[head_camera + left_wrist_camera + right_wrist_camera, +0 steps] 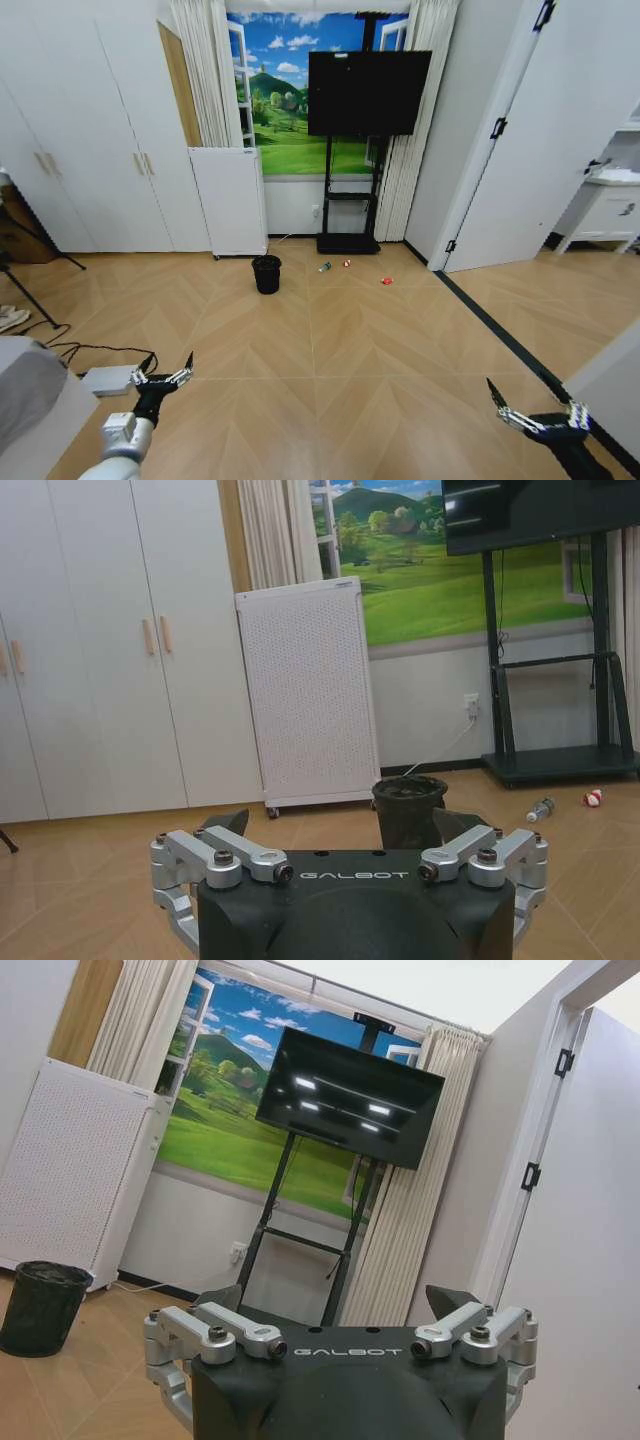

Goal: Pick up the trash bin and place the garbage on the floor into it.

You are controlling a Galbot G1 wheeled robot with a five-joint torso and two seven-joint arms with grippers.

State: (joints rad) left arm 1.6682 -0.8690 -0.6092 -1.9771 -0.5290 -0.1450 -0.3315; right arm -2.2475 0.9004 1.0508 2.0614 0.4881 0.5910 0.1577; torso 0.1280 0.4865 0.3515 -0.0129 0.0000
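Observation:
The trash bin, a small black mesh wastebasket, stands upright on the wood floor far ahead, in front of the white appliance. It also shows in the left wrist view, trash bin, and the right wrist view, trash bin. The garbage lies to its right: a green-white bottle, a red-and-white piece and a red piece. My left gripper hangs open and low at the near left. My right gripper hangs open at the near right. Both hold nothing.
A tall white perforated appliance and a TV on a black stand line the far wall. Wardrobes run along the left. A white box with cables lies near my left arm. A doorway stands right.

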